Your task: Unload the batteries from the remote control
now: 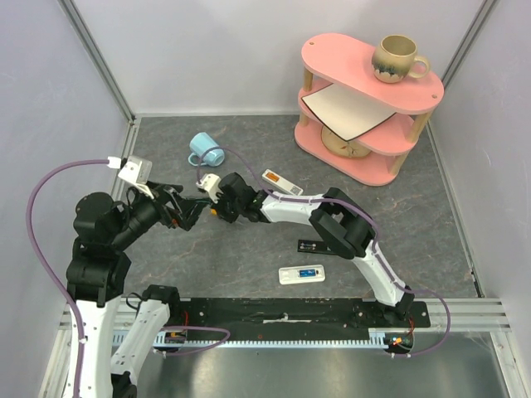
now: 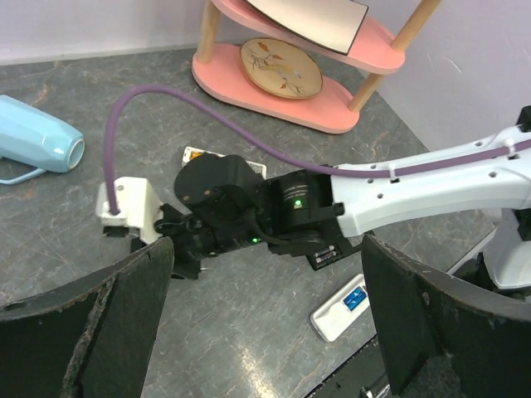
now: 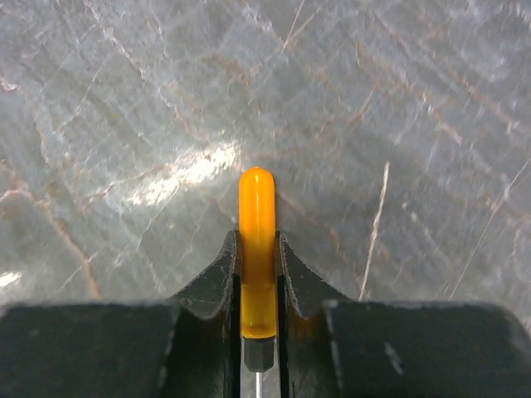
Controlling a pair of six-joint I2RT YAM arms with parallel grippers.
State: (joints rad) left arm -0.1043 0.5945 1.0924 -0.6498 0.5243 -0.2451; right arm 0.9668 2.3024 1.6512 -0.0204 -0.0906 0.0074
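Right wrist shows my right jaws clamped on the orange screwdriver (image 3: 258, 249); left jaws wide, empty; tool pickup, I judge; next, carry it to the remote (image 1: 300, 274).

I see both arms built alike: the left arm (image 1: 93, 336) and right arm (image 1: 377, 269) wear white shells on the long links and black joint housings, with a purple cable (image 1: 37, 199) running to a small white camera box (image 1: 134, 172) at each wrist. The left gripper (image 2: 267, 240) has broad matt-black fingers (image 2: 91, 323) with pale, scuffed edges. The right gripper (image 3: 258, 245) is black too, its fingers (image 3: 214, 282) curving inward, and a green light (image 2: 296, 201) glows on its wrist housing.
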